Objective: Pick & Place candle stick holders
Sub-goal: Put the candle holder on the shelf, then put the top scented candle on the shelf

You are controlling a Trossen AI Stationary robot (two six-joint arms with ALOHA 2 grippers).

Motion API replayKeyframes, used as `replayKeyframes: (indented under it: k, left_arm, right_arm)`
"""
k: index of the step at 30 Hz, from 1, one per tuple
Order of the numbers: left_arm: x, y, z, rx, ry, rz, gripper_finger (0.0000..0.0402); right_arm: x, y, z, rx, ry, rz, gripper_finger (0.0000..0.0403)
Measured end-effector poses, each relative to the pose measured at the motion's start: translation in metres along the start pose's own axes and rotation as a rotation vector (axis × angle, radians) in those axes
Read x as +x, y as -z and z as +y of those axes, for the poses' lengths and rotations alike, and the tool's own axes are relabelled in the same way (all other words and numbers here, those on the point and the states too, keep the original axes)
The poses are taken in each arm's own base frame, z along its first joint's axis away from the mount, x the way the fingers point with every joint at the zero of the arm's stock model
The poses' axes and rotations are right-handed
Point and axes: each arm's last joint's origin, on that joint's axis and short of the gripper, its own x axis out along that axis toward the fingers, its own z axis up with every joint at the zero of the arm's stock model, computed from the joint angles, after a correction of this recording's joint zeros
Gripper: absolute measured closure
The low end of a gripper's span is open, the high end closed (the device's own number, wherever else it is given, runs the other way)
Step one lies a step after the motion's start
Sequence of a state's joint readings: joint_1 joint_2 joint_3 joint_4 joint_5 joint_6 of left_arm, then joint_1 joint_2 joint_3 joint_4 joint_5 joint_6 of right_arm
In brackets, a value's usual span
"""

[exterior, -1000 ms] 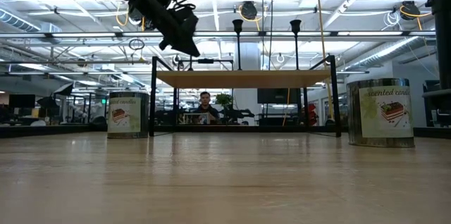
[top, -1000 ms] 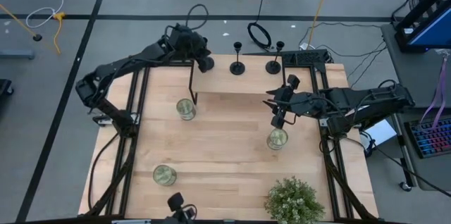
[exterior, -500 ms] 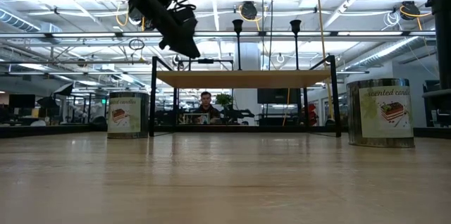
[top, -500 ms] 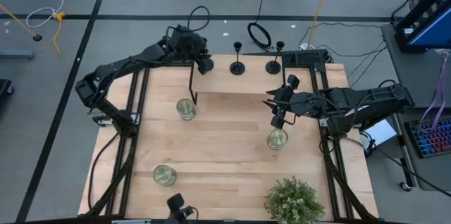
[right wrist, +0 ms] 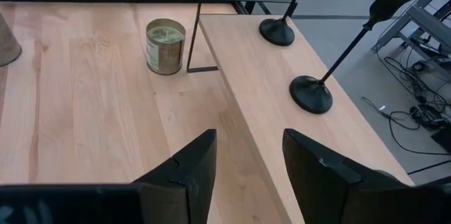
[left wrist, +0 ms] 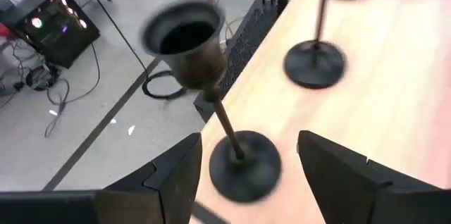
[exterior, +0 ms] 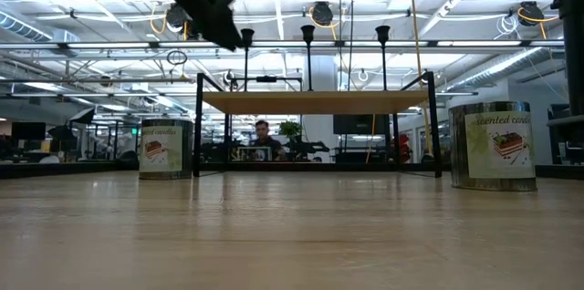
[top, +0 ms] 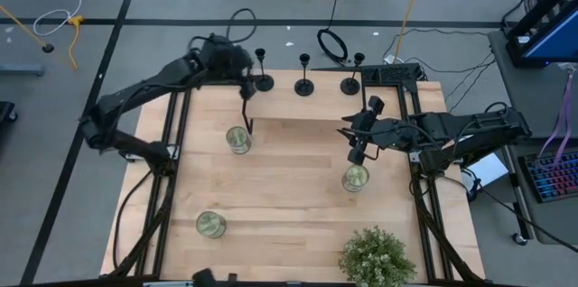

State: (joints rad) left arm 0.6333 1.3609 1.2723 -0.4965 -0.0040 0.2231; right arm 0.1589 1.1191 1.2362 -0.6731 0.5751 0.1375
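Three candle stick holders (top: 304,75) stand on the raised shelf (top: 325,108); three candle tins (top: 237,139) sit below on the desk (top: 289,197); left gripper (top: 242,75) and right gripper (top: 354,143) fingers both partly open, empty.

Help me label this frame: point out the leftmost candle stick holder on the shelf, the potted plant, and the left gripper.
leftmost candle stick holder (top: 263,82): high view, its base.
potted plant (top: 377,257): high view, its foliage.
left gripper (left wrist: 246,157): left wrist view, midway between fingertips.

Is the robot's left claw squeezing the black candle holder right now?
No, the left gripper is open, its fingers apart on either side of the candle stick holder standing on the shelf.
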Motion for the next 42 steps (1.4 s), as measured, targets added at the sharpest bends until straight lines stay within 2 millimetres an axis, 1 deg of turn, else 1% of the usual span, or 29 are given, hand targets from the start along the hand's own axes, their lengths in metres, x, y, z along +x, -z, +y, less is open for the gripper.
replayKeyframes:
  k: [4,6,8,11,14,17,21,24,26,30,36,39,42]
  left_arm:
    - [-0.039,0.005,-0.008,-0.003,0.038,0.037,0.0158]
    - [-0.056,0.009,-0.018,0.02,0.092,0.066,0.0158]
    - [-0.071,0.017,-0.032,0.045,0.157,0.116,0.0158]
    - [-0.081,0.032,-0.057,0.05,0.249,0.195,0.0158]
    - [-0.086,0.05,-0.082,0.064,0.305,0.267,0.0158]
    - [-0.083,0.073,-0.104,0.111,0.318,0.318,0.0158]
    - [-0.065,0.107,-0.132,0.122,0.321,0.337,0.0158]
    - [-0.05,0.13,-0.147,0.146,0.306,0.319,0.0158]
    - [-0.04,0.144,-0.152,0.163,0.266,0.309,0.0158]
    - [-0.03,0.156,-0.155,0.171,0.198,0.277,0.0158]
    - [-0.019,0.166,-0.154,0.15,0.155,0.329,0.0162]
    - [-0.013,0.17,-0.154,0.144,0.136,0.362,0.0185]
    - [-0.009,0.172,-0.155,0.133,0.134,0.384,0.0227]
  right_arm:
    - [0.0,0.001,0.0,0.005,0.001,0.01,0.0248]
    - [0.004,0.006,0.002,0.021,0.002,0.018,0.0248]
    - [0.01,0.015,0.005,0.014,0.004,0.039,0.0248]
    - [0.022,0.03,0.01,0.047,0.007,0.057,0.0248]
    - [0.033,0.043,0.016,0.074,0.003,0.045,0.0248]
    - [0.041,0.054,0.021,0.059,-0.044,0.047,0.0248]
    - [0.047,0.062,0.025,0.049,-0.103,0.031,0.0248]
    - [0.048,0.062,0.026,0.054,-0.109,0.011,0.0248]
    - [0.048,0.063,0.026,0.043,-0.109,0.013,0.0248]
    - [0.048,0.063,0.026,0.033,-0.109,0.012,0.0248]
    - [0.048,0.063,0.026,0.035,-0.109,0.013,0.0248]
    - [0.048,0.063,0.026,0.035,-0.109,0.012,0.0248]
    - [0.048,0.063,0.026,0.035,-0.116,0.014,0.0248]
